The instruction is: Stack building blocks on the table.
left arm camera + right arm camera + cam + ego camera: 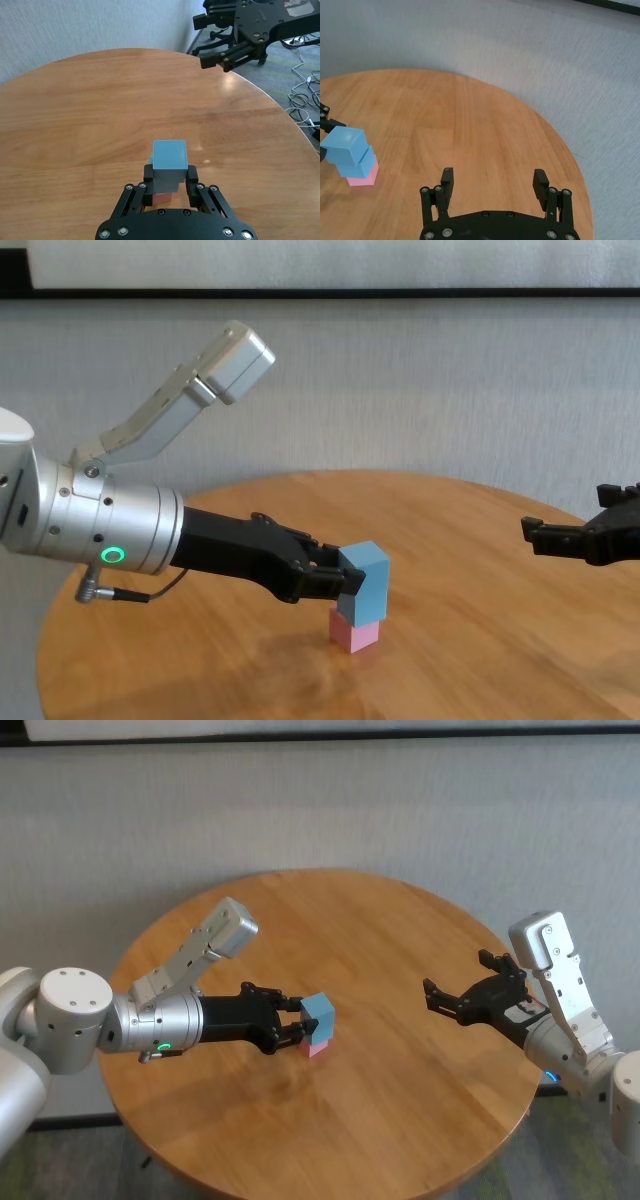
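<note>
Now your left gripper (345,582) clamps the top blue cube (366,577), seating it on the blue-and-pink stack (356,626); your right gripper (452,1001) waits spread wide, clear.

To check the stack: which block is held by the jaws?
The top blue block, held by the left gripper; the other blue one sits under it, the pink block lowest.

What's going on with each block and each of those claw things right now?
Pale pink cube: on the round wooden table, bottom of the stack.
Lower light blue cube: resting on the pink one.
Top light blue cube: on the stack, turned askew, gripped.
Left gripper: shut on the top blue cube.
Right gripper: open, empty, off to the side.
</note>
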Robot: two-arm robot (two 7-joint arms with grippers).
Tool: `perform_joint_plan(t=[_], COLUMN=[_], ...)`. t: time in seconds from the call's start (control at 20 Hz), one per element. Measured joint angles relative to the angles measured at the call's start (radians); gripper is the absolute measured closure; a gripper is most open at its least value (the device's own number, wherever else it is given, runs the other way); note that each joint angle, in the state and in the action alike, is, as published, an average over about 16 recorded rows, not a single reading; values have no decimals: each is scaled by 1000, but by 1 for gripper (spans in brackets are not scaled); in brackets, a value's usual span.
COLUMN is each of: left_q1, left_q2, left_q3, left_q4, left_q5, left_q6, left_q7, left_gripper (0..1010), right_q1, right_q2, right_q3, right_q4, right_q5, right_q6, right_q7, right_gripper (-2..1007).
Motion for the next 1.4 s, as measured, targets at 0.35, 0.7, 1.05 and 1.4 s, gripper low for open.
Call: perform_joint_plan(t=[0.35,0.7,1.05,1.4], left_q1=[-2,0,9,29], left_q2=[-1,0,9,50], left_q3=[0,-3,-17,-48], left_q4=[6,4,-24,-105], left_q5=[0,-3,-10,4], left_q6=[-7,-15,-26,-37], left_q7=[2,4,18,80], left_gripper=[605,511,318,121], right_q1=[0,0,0,0], right_q2=[0,0,0,0], right_q3=[0,0,0,0], right_q4=[0,0,0,0], right_q5=[0,0,0,0], right_q6=[0,0,0,0], right_q7=[0,0,0,0], right_gripper=[5,5,5,5])
